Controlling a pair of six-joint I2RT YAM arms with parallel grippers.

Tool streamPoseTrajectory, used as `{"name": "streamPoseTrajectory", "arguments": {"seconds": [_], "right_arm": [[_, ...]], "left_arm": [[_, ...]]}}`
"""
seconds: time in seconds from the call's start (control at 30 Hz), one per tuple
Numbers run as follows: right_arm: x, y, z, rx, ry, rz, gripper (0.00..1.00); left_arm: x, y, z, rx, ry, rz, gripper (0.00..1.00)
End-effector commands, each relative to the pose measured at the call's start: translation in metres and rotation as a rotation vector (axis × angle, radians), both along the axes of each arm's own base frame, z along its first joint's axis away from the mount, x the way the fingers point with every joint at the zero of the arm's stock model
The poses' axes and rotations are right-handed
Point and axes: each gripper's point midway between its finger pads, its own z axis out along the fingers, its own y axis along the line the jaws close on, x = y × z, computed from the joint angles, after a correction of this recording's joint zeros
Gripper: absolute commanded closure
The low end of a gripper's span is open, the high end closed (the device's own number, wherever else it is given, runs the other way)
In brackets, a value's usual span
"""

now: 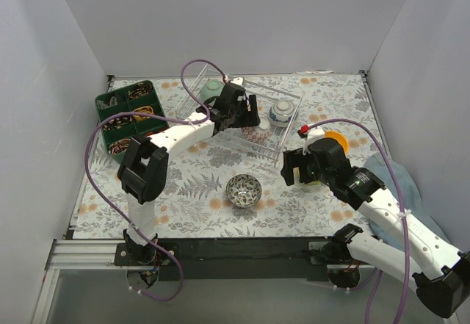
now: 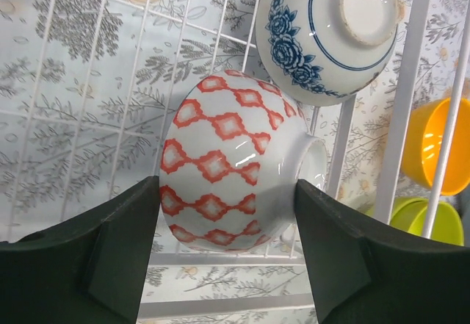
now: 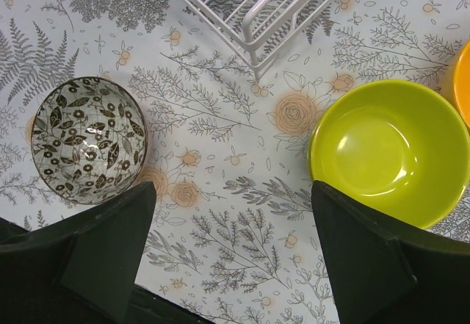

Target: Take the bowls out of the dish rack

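The white wire dish rack point(image 1: 288, 134) stands at the back middle. My left gripper point(image 1: 248, 122) reaches into it, and its jaws press both sides of the pink-patterned bowl point(image 2: 228, 166), which lies on its side on the rack bars point(image 2: 406, 96). A blue-and-white bowl point(image 2: 323, 37) lies just beyond it and also shows in the top view point(image 1: 281, 112). A pale green bowl point(image 1: 213, 89) sits at the rack's back left. My right gripper point(image 3: 231, 221) is open and empty above the table, between a lime-yellow bowl point(image 3: 389, 151) and a dark leaf-patterned bowl point(image 3: 88, 140).
An orange bowl point(image 1: 336, 140) stands on the table right of the rack, next to the lime-yellow one. A dark green compartmented tray point(image 1: 131, 118) is at the back left. A blue cloth point(image 1: 393, 181) lies at the right. The rack's corner point(image 3: 250, 15) is near my right gripper.
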Motion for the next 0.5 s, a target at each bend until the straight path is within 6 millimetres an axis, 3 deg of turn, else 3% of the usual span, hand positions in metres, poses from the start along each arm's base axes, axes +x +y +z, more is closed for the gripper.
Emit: {"name": "streamPoseTrajectory", "arguments": {"seconds": [0.0, 0.27, 0.47], "right_arm": [[0.008, 0.01, 0.032, 0.061, -0.07, 0.021, 0.05], [0.012, 0.031, 0.064, 0.048, -0.104, 0.182, 0.05], [0.014, 0.053, 0.074, 0.072, -0.064, 0.322, 0.04]], "left_arm": [[0.011, 0.009, 0.094, 0.016, -0.256, -0.061, 0.77], [0.004, 0.025, 0.116, 0.176, -0.434, -0.207, 0.78], [-0.007, 0.033, 0.127, 0.246, -0.547, -0.299, 0.78]]}}
